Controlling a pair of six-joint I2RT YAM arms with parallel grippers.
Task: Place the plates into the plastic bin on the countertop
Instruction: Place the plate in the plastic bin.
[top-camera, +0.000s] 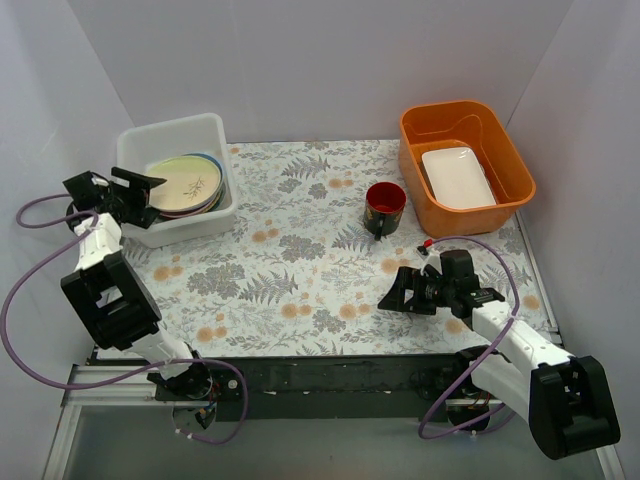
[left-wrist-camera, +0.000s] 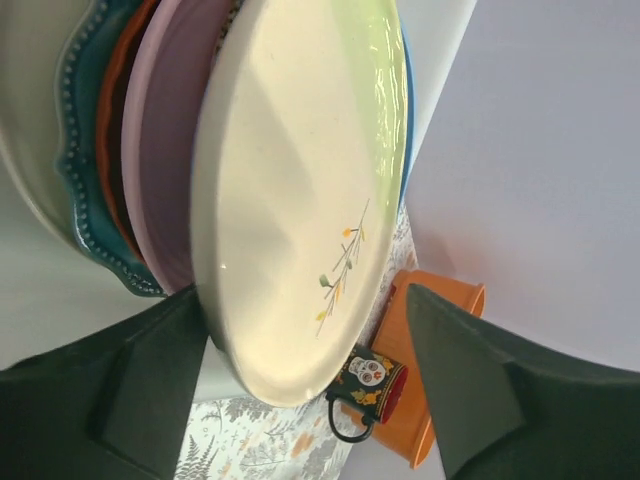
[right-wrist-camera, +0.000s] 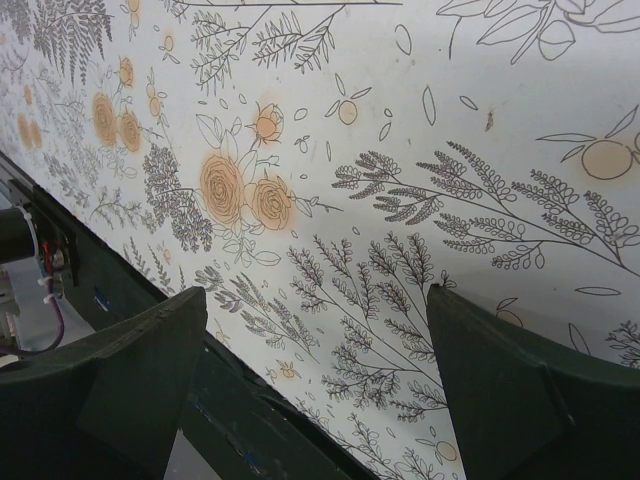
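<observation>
The white plastic bin (top-camera: 170, 130) stands at the back left of the flowered countertop (top-camera: 300, 260) and holds a leaning stack of plates (top-camera: 185, 183). In the left wrist view the front plate (left-wrist-camera: 300, 180) is cream with a twig motif; pink, red and teal plates (left-wrist-camera: 90, 190) lie behind it. My left gripper (top-camera: 148, 195) is open at the bin's left side, its fingers either side of the front plate's edge without pinching it (left-wrist-camera: 305, 300). My right gripper (top-camera: 392, 290) is open and empty, low over the cloth at the front right (right-wrist-camera: 315, 295).
An orange tub (top-camera: 455, 108) at the back right holds a white rectangular dish (top-camera: 457, 177). A dark red mug (top-camera: 385, 207) stands next to it, also seen in the left wrist view (left-wrist-camera: 372, 382). The black front rail (right-wrist-camera: 250, 430) runs along the countertop's edge.
</observation>
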